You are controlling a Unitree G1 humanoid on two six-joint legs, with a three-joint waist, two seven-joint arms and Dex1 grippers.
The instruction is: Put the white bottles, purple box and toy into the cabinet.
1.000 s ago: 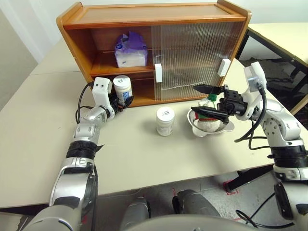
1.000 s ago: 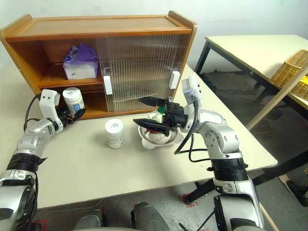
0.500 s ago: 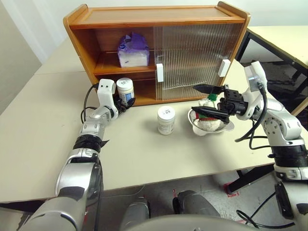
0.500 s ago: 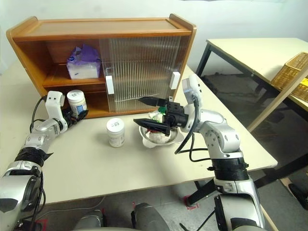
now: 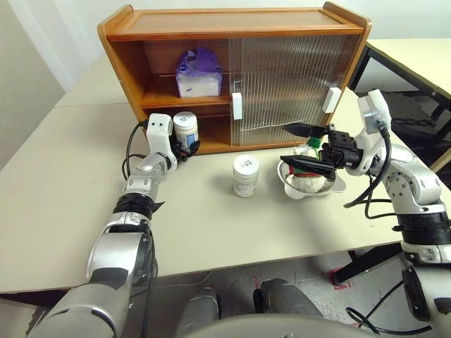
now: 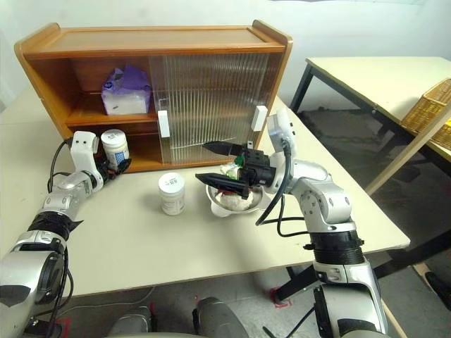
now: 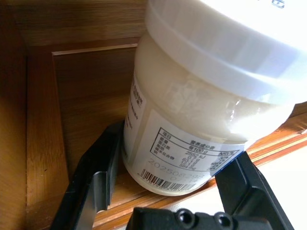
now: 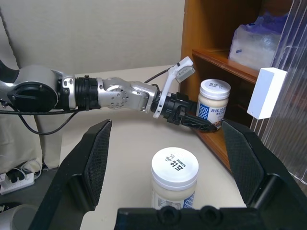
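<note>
**Left wrist view: bottle one is at the cabinet's lower shelf**

Since a second ago the left gripper (image 5: 189, 148) has kept its white bottle (image 5: 185, 129) at the cabinet (image 5: 232, 21), so I'd guess release comes next.

Count:
- two bottles, the second (image 5: 245, 175) standing at 4 o'clock from the first
- one purple box (image 5: 196, 72) shelved
- one toy (image 5: 307, 177) in the bowl (image 5: 337, 186)

Right gripper (image 5: 305, 147) hangs wide open over it.

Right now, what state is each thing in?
Lavender tissue pack: on the upper shelf.
Wooden cabinet: left side open.
White jar in left tool: gripped at lower shelf's edge.
Second white jar: upright on table.
Plush toy: in metal bowl.
Right tool: open.
</note>
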